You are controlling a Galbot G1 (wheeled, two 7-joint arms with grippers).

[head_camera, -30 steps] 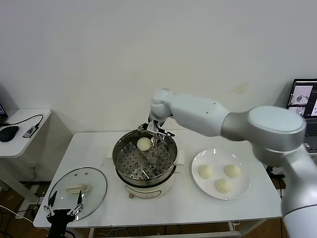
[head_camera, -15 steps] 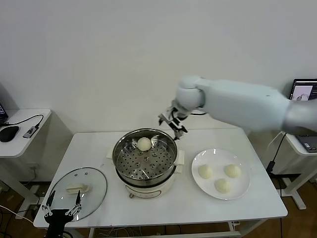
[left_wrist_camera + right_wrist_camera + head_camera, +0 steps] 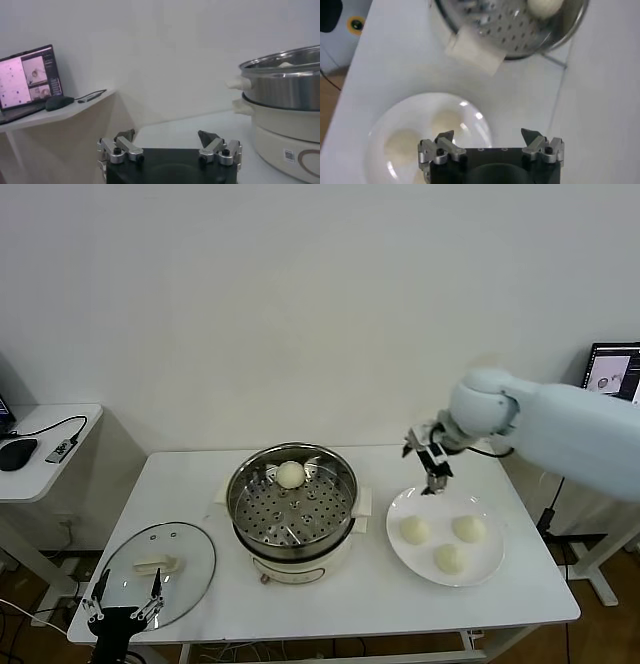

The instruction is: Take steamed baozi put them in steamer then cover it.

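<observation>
Three small round cream-white dough buns (image 3: 415, 530) on flat white plate (image 3: 492, 569), just below my right gripper (image 3: 431, 458); one in shiny steel steamer pot (image 3: 291, 502) | soft, light, dents easily: I would pinch gently across the middle | right gripper spread, empty, has moved from steamer toward plate | left gripper (image 3: 124, 602) spread, parked beside glass lid (image 3: 160, 560), unchanged

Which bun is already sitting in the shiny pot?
The lone baozi at the steamer's back edge. The other three wait together on the white plate.
</observation>
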